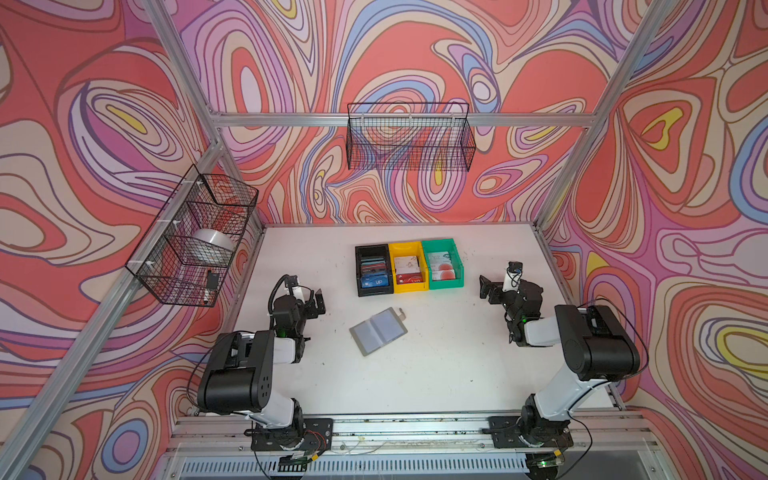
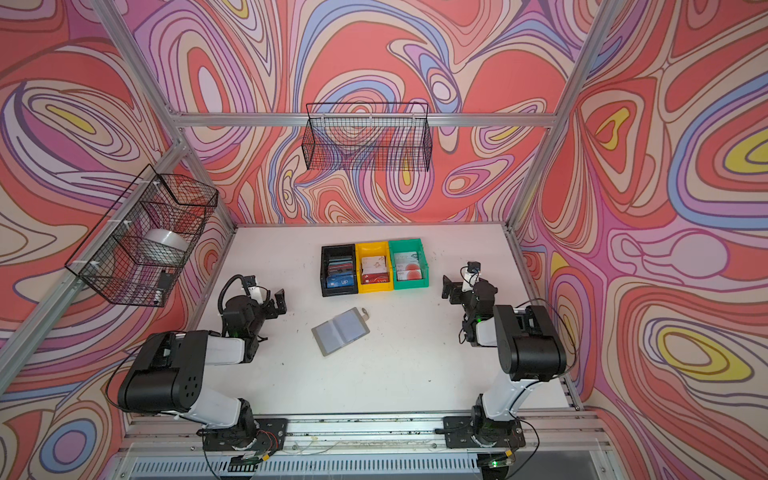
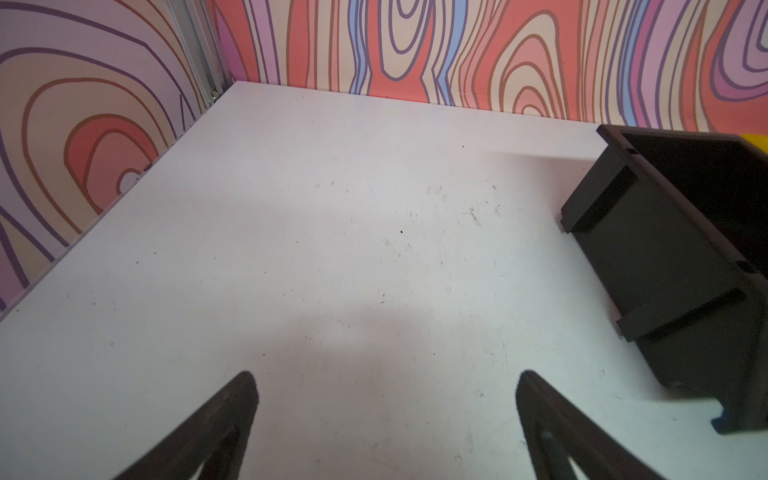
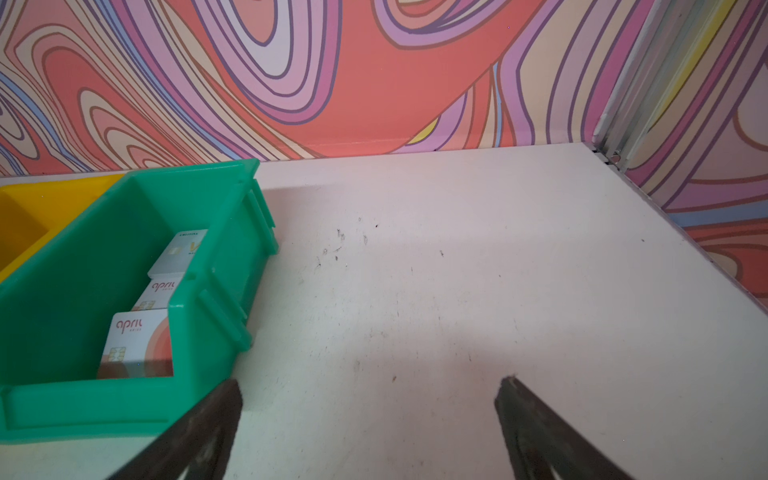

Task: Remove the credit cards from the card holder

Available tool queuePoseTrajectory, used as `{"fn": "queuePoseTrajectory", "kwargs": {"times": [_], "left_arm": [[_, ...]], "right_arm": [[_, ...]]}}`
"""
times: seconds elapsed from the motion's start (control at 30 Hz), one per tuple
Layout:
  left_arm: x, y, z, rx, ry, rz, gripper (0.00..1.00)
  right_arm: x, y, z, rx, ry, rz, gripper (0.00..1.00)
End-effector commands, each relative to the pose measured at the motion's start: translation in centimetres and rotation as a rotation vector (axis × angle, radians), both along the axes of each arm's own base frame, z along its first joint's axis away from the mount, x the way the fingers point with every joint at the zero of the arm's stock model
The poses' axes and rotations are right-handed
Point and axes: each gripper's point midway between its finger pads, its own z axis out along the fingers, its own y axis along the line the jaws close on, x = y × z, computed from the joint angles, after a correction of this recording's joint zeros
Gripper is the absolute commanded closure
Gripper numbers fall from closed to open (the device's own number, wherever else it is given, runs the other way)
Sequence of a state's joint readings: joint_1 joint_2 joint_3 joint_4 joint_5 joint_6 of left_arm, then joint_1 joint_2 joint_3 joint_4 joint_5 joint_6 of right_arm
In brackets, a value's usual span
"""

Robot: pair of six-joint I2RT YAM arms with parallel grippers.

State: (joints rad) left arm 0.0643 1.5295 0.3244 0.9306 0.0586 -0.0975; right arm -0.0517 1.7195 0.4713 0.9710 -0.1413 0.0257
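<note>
The small flat grey folding card holder (image 1: 378,331) lies spread open near the middle of the white surface (image 1: 415,374), its snap tab pointing toward the far side. Its translucent greyish sleeves look blank in both top views, though they are too small there to rule out a card inside. Beyond it, well apart, stand three plastic bins touching in a row, and the thin plastic credit cards lie in them: blue cards (image 1: 376,281) in the black bin (image 1: 376,291), red cards (image 1: 409,277) in the yellow bin (image 1: 409,288), and pale cards with a round red blob (image 4: 137,345) in the green bin (image 4: 232,249). Judging by this, the removal looks finished, or at most a check of the sleeves remains. The left tool (image 3: 384,382) hangs over bare surface beside the black bin, jaws wide and holding nothing. The right tool (image 4: 370,386) sits near the green bin, equally wide and empty.
</note>
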Motion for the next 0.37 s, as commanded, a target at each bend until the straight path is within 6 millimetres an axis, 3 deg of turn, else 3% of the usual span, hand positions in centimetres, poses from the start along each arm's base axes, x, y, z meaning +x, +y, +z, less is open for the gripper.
{"fn": "queuePoseTrajectory", "kwargs": {"times": [0.0,0.33], "left_arm": [[0.58,-0.02,0.8,0.02,-0.026,-0.002,0.0],[0.62,-0.12,0.7,0.024,-0.019,-0.006,0.0]], "right_arm": [[-0.22,-0.27,-0.05,-0.013,0.005,-0.013,0.02],[-0.2,-0.23,-0.12,-0.012,0.009,-0.012,0.02]]}}
